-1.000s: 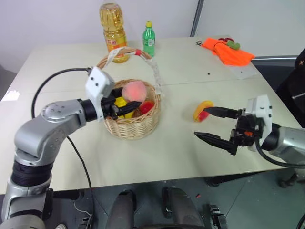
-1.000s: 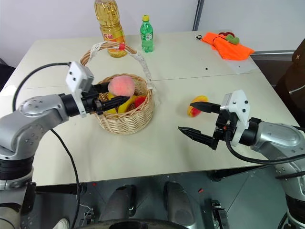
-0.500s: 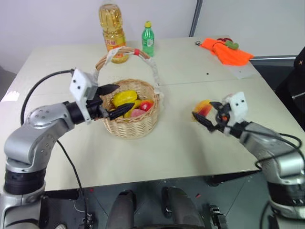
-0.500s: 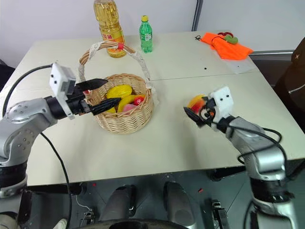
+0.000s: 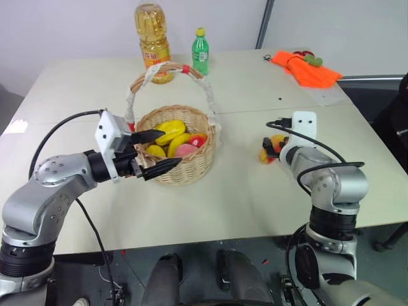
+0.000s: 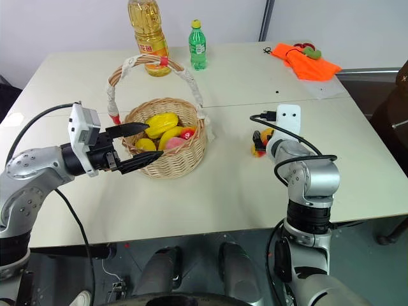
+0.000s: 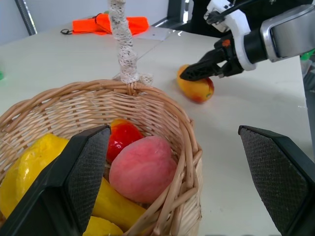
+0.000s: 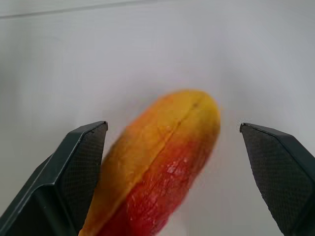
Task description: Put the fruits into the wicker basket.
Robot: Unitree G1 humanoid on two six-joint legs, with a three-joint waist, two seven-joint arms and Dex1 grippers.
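Note:
The wicker basket (image 5: 189, 168) stands left of the table's centre, its arched handle (image 5: 167, 68) upright. The pink-orange peach (image 7: 142, 168) lies inside it among yellow and red pieces. My left gripper (image 5: 158, 152) hangs open at the basket's near left rim, holding nothing. The red-and-yellow mango (image 8: 158, 162) lies on the table to the right of the basket. My right gripper (image 5: 273, 146) is open, one finger on each side of the mango, and I see no contact with it.
At the back of the table stand a yellow oil bottle (image 5: 152, 39) and a green bottle (image 5: 199, 52). An orange cloth (image 5: 305, 67) lies at the far right corner. Bare tabletop (image 5: 236, 191) lies between the basket and the mango.
My left gripper opened, dropped the peach into the basket and drew back a little. My right arm swung forward and down, rolling its gripper until it straddled the mango.

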